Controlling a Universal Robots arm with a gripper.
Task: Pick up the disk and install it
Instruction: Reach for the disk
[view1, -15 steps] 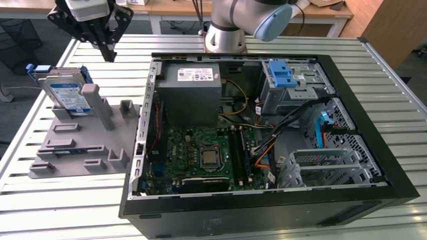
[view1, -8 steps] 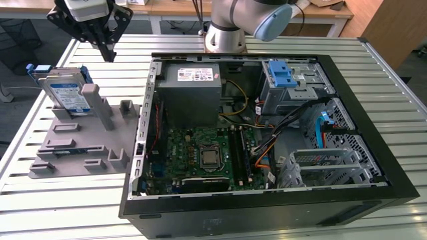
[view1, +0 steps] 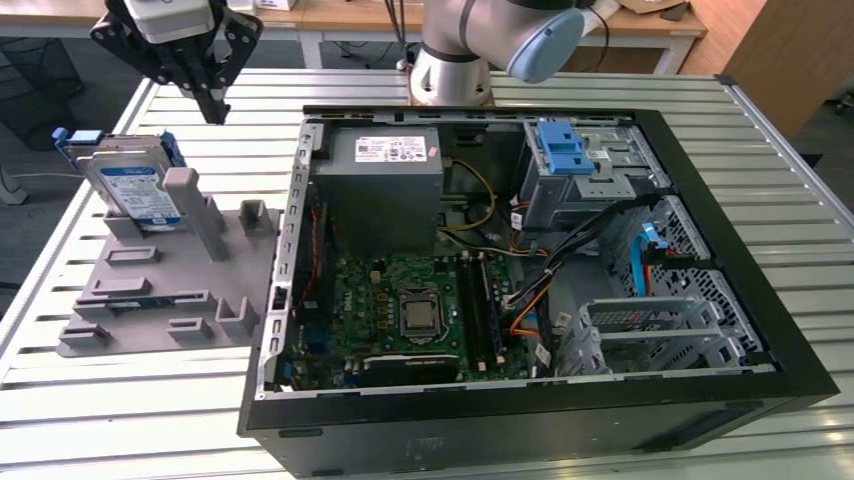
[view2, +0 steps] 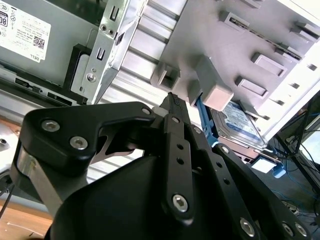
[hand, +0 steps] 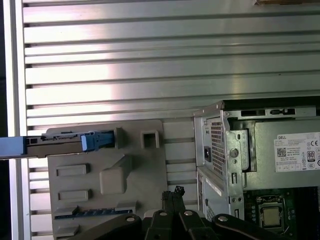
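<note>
The disk (view1: 134, 190) stands on edge in a slot of the grey fixture plate (view1: 140, 300), at the exterior view's left: a silver drive with a white-and-blue label in a blue carrier. The second wrist view shows the disk (view2: 241, 121) behind a grey post, and the first wrist view shows the disk (hand: 65, 142) edge-on. My gripper (view1: 211, 108) hangs in the air above the table, a little beyond the disk and toward the exterior view's right. Its black fingers (hand: 172, 194) are shut together with nothing between them, and the fingertips (view2: 172, 98) point down at the fixture.
An open computer case (view1: 747, 300) lies on the slatted metal table (view1: 147, 420), with a grey power supply (view1: 387, 165), a motherboard (view1: 414, 310) and a drive cage with a blue latch (view1: 567, 150). The arm's base (view1: 451, 70) stands behind the case. Grey posts (view1: 207, 215) rise from the fixture beside the disk.
</note>
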